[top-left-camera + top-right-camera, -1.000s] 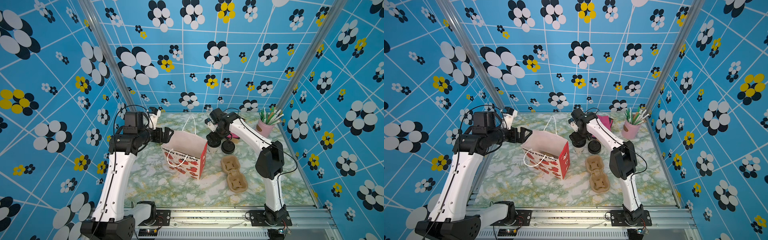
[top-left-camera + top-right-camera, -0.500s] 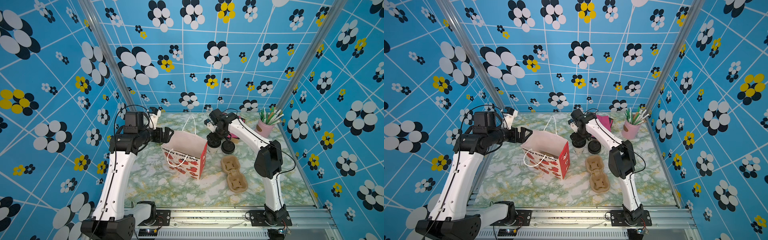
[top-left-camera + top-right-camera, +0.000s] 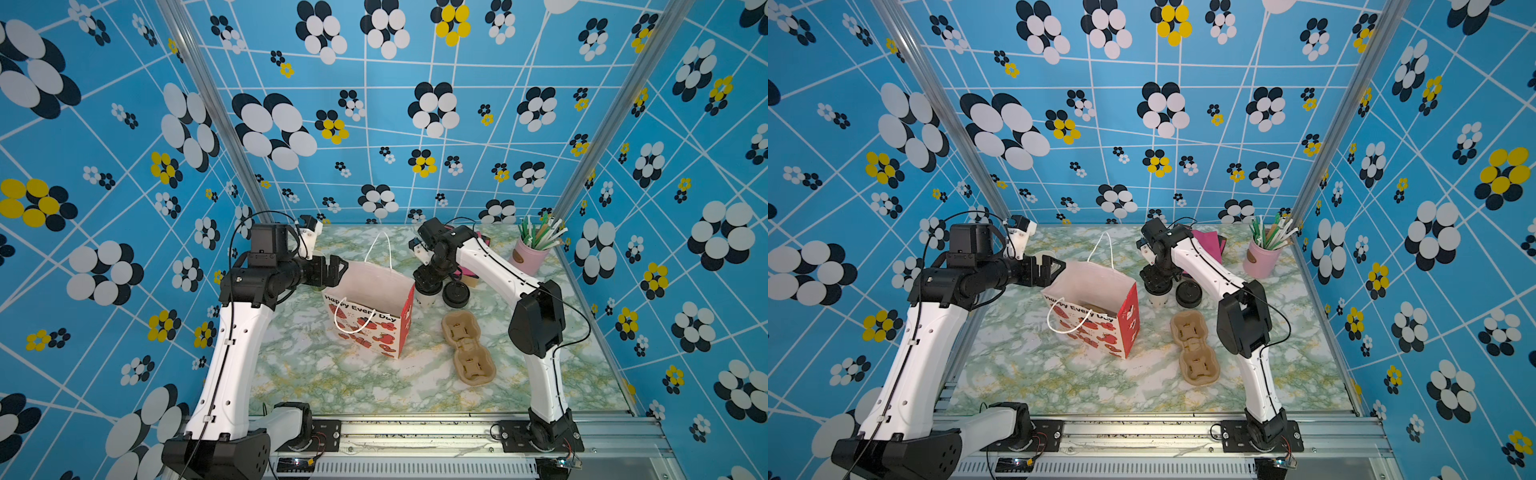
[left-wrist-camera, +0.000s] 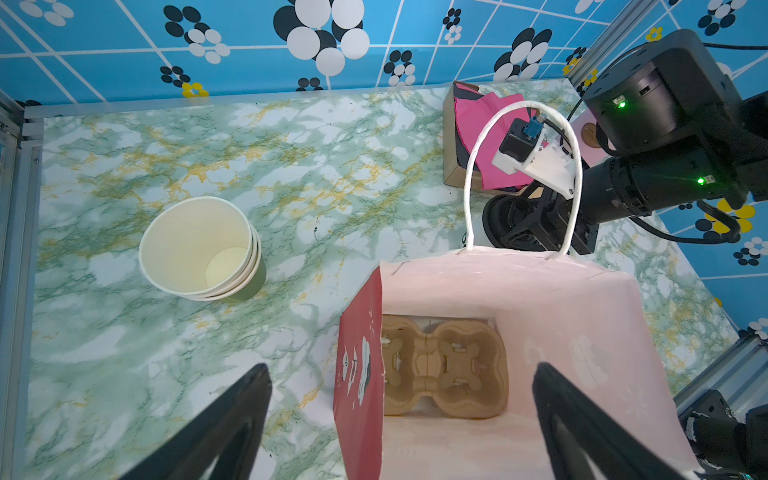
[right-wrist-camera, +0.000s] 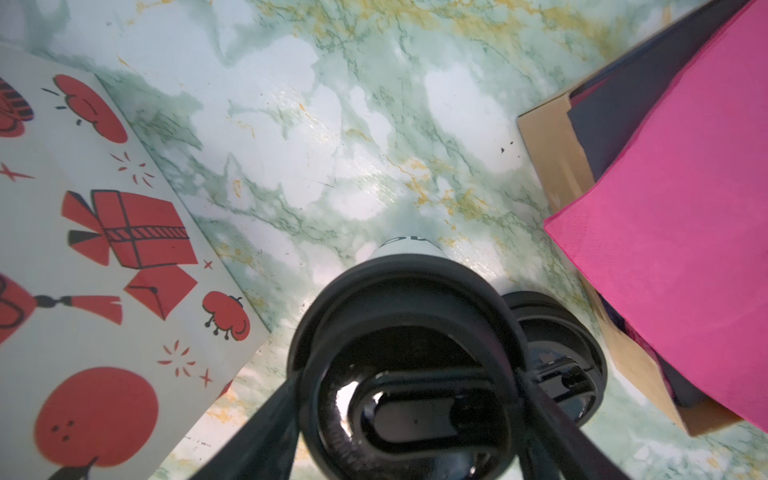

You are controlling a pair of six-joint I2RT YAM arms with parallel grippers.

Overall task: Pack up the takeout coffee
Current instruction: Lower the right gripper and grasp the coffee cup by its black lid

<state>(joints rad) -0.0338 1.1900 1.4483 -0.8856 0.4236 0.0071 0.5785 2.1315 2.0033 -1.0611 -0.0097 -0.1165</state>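
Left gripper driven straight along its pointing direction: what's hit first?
Likely the gift bag: the left gripper's open jaws line up either side of its red side panel near the rim; depth is unclear.

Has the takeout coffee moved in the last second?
No. In both top views the takeout coffee stands where it did, beside the loose black lid, under the right hand.

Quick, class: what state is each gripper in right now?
Left gripper: open, holding nothing.
Right gripper: closed on the takeout coffee, at its lid.
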